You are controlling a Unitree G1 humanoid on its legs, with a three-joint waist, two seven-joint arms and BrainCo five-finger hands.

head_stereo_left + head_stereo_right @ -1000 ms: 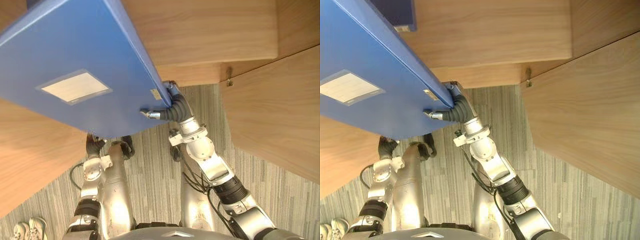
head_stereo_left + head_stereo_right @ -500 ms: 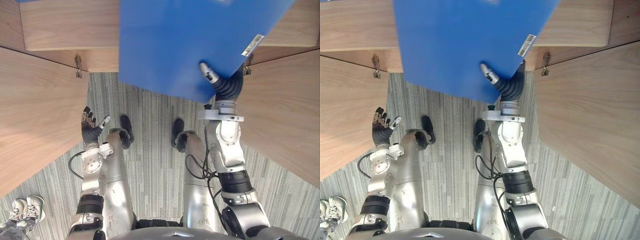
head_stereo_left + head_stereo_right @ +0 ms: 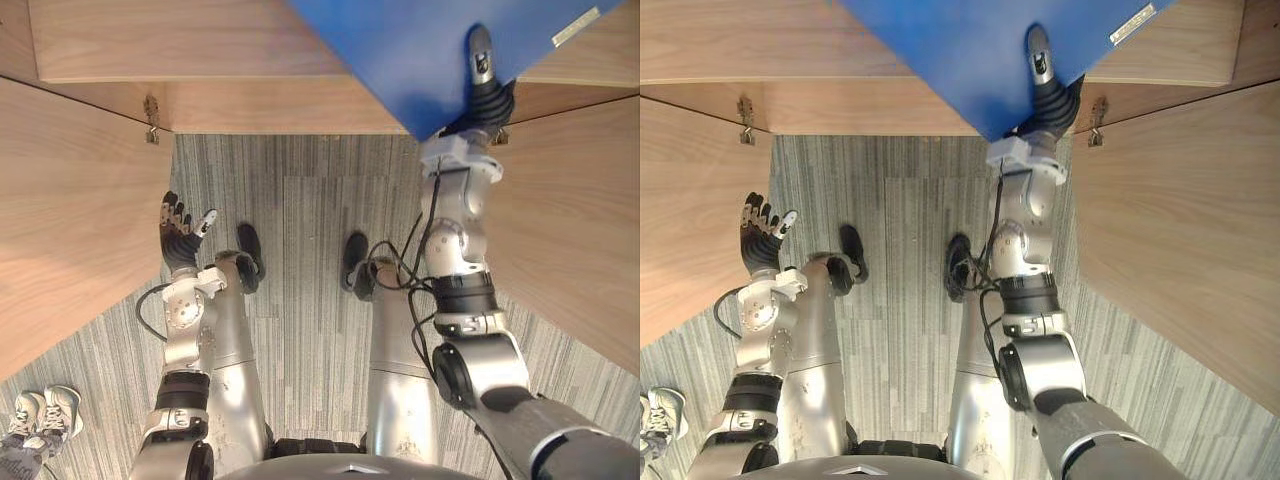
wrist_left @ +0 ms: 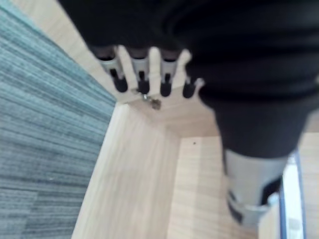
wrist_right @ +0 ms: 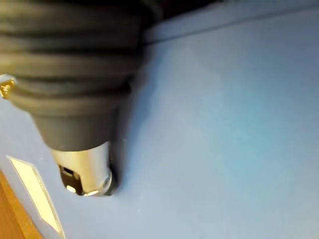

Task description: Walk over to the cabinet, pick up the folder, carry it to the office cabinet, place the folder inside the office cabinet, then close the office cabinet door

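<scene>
Grips the blue folder in the right hand by its near corner, thumb clamped on the upper face, fingers hidden beneath. Holds it raised just ahead of that hand, over the wooden shelf. Hangs the left hand low and empty, fingers loosely spread, beside the open left cabinet door.

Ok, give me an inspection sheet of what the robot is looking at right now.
Surface: grey striped carpet.
Job's things: blue folder held up at the wooden cabinet; left door and right door open.
Clutter: nothing seen.
Hands: right hand grips the folder's corner, thumb on its face; left hand open, empty, near the left door.
Cables: black cables along the robot's arms.
Surroundings: a person's feet in white shoes, at the left.
</scene>
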